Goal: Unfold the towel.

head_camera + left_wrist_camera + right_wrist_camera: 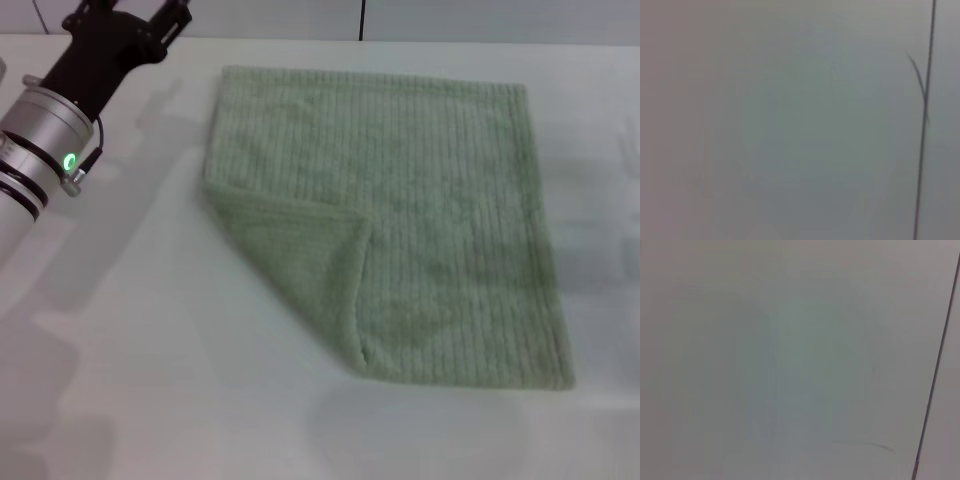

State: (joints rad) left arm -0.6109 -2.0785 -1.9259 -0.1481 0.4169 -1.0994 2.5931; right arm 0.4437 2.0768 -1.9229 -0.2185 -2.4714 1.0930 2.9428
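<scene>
The pale sage-green towel (430, 200) lies flat on the white table (150, 380) in the head view, right of centre. Its near-left corner (295, 255) is folded over diagonally onto the cloth; the other three corners lie flat. My left gripper (135, 12) is raised at the far left of the table, well left of the towel, touching nothing. Its black fingers (172, 18) stand apart and empty, their tips cut off by the frame's top edge. My right gripper is out of view. Neither wrist view shows the towel or any fingers.
My left arm's silver wrist with a green light (68, 160) hangs over the table's left side. The table's far edge (300, 40) meets a pale wall. The wrist views show only pale surface with a thin dark seam (924, 125), also in the right wrist view (935, 390).
</scene>
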